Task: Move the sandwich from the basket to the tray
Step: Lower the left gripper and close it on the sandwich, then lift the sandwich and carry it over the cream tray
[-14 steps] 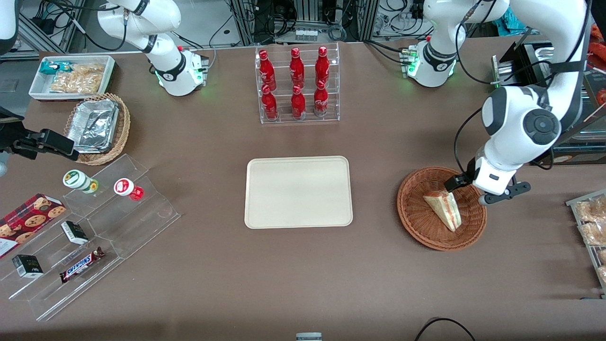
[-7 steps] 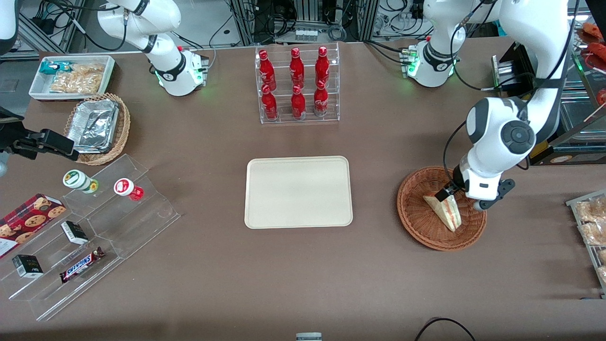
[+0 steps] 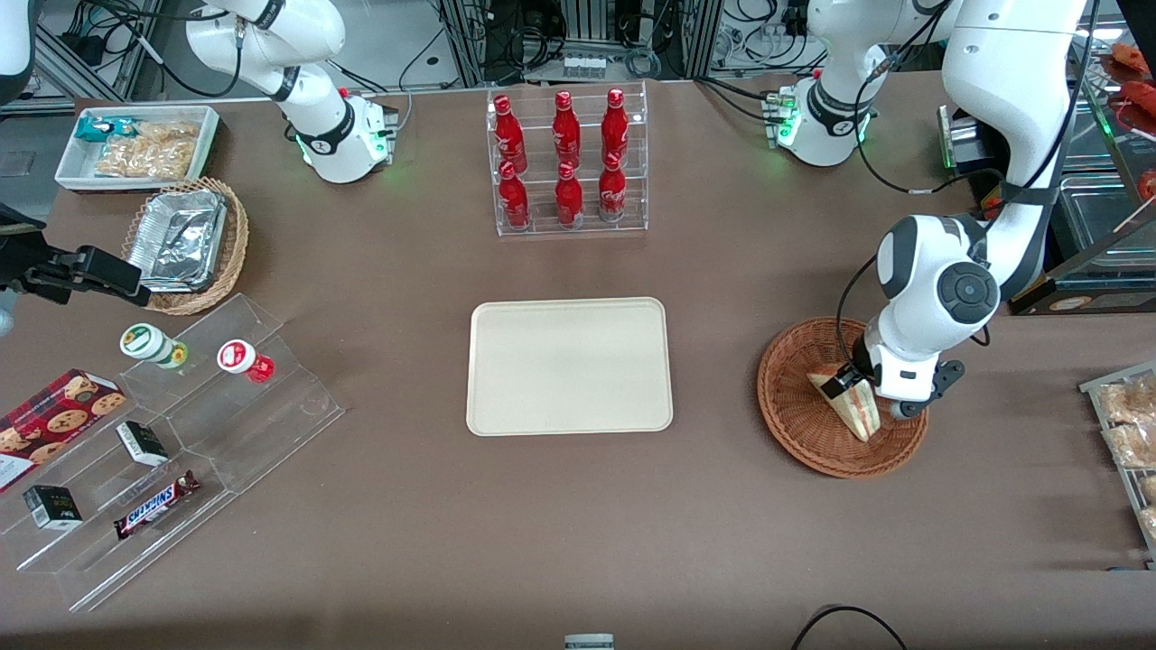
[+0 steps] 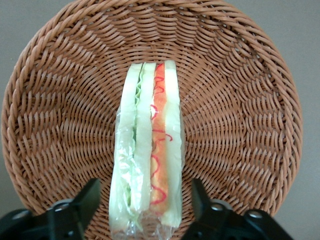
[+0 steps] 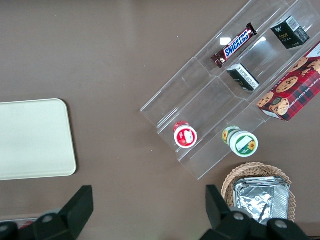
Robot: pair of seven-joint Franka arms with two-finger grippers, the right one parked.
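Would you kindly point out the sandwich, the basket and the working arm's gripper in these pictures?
sandwich (image 4: 147, 150): left wrist view, on its layered filling edge.
basket (image 3: 799, 424): front view, on bare woven floor nearer the camera.
gripper (image 4: 145, 197): left wrist view, midway between its open fingers, which straddle the sandwich's end.

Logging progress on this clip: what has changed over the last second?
The gripper has come down into the basket, its open fingers now on either side of the sandwich, not yet closed. Sandwich, basket and empty tray have not moved.
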